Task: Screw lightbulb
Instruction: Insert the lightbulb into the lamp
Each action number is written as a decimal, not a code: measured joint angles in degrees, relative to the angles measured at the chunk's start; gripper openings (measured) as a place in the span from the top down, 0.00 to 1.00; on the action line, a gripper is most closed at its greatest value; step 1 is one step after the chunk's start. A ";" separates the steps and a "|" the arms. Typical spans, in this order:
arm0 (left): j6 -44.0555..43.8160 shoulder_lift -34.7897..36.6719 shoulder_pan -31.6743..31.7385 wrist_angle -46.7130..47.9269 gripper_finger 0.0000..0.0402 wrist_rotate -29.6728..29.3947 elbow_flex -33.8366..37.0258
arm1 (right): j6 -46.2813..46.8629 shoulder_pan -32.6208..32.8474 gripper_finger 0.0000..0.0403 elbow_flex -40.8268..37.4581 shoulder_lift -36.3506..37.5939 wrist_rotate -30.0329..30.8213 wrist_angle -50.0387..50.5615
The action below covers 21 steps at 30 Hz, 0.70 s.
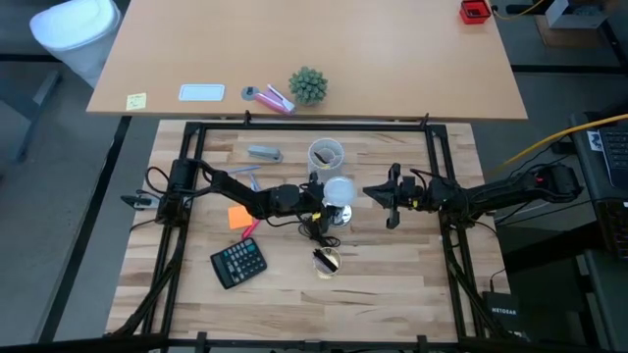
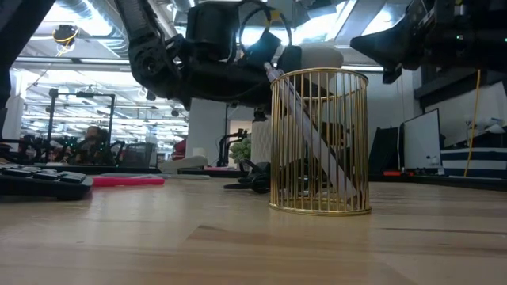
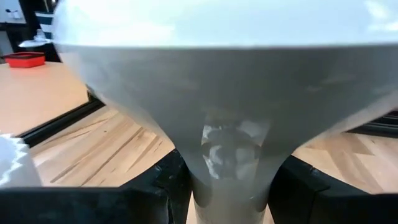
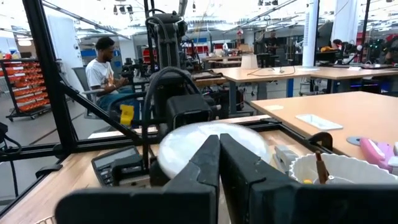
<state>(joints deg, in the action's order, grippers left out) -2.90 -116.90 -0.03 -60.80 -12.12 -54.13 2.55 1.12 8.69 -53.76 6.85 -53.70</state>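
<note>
The lightbulb [image 1: 340,189] stands upright at the table's middle, white dome up. It fills the left wrist view [image 3: 224,93]. My left gripper [image 1: 324,199] reaches in from the table's left and is shut on it. Just below the bulb in the high view lies a round silver socket [image 1: 340,215]; whether the bulb's base is in it is hidden. My right gripper [image 4: 219,158] is shut and holds nothing. It hangs level a little to the right of the bulb [image 4: 205,142], pointing at it. My left gripper pinches the bulb's narrow neck [image 3: 227,177] between its two fingers [image 3: 163,186], one on each side. The fingers come level from the table's left. The bulb stands upright in the hold, with its dome above the fingers; its lower end is out of the frame.
A gold wire pen holder [image 1: 327,261] stands near the bulb toward the front edge and blocks the low view [image 2: 319,142]. A calculator [image 1: 238,263] and an orange note [image 1: 238,217] lie at the front left. A pale cup [image 1: 326,154] stands behind the bulb.
</note>
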 joint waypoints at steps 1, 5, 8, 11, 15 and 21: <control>-0.04 0.00 -0.17 0.31 0.61 0.00 -0.16 | 0.00 0.01 0.97 0.00 0.00 0.00 -0.09; 0.34 -0.07 -0.88 0.08 0.61 0.08 -1.57 | 0.00 0.01 0.97 0.00 0.00 0.00 -0.25; 1.20 -0.07 -1.14 0.29 0.61 0.20 -2.45 | 0.02 0.01 0.97 0.00 0.00 0.00 -0.24; 1.38 -0.07 -1.12 0.05 0.61 0.13 -2.79 | 0.04 0.01 0.97 0.00 0.00 -0.01 -0.23; -0.78 -0.07 -1.09 0.26 0.61 0.07 -2.78 | 0.07 0.01 0.97 0.00 0.00 -0.02 -0.23; -4.70 -0.07 -1.07 0.23 0.61 0.02 -2.78 | 0.10 0.01 0.97 0.00 0.00 -0.01 -0.17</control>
<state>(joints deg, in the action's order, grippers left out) -7.60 -116.97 -1.10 -60.57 -12.10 -56.90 2.65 1.13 8.69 -53.76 6.84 -53.87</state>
